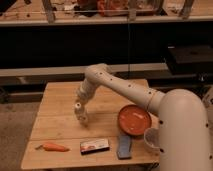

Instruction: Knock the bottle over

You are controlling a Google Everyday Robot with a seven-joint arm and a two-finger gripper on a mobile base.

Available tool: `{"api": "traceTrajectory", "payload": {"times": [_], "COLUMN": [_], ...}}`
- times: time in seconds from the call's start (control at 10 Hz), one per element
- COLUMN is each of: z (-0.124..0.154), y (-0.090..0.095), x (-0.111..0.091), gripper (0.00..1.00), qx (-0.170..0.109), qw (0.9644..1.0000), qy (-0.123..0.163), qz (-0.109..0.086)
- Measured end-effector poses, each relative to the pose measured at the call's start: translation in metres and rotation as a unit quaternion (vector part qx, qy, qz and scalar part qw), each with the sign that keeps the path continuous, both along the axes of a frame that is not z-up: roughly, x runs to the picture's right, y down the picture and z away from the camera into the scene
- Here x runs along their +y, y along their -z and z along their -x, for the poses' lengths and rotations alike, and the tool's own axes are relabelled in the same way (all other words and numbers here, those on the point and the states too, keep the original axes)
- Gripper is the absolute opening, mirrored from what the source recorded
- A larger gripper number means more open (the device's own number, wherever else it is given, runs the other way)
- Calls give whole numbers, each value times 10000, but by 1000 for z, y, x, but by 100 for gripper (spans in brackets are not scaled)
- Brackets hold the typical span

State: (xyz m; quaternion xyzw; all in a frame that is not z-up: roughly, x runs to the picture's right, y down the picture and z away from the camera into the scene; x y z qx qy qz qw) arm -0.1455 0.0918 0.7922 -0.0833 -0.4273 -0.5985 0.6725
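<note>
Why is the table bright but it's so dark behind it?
Camera view: warm light reaches the wooden table, while the space between the shelves behind is dark; the pale arm catches the most light; the gripper hangs low over the table's middle, left of the orange plate, casting only a faint shadow.

You can't tell the bottle from the gripper (pixel 81 118) over the table's (pixel 57 95) middle; the arm (pixel 125 89) hides part of the white cup (pixel 149 139) at near right.
</note>
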Motion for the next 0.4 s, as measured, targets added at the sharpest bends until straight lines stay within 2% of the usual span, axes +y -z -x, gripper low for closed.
{"api": "traceTrajectory", "payload": {"times": [0.3,0.4], "z": [-28,-35], "y": [67,85], "x": [38,51], "gripper": [0,1], "qx": [-278,-333], "qw": [9986,9983], "qy": [444,481], "qz": [69,60]}}
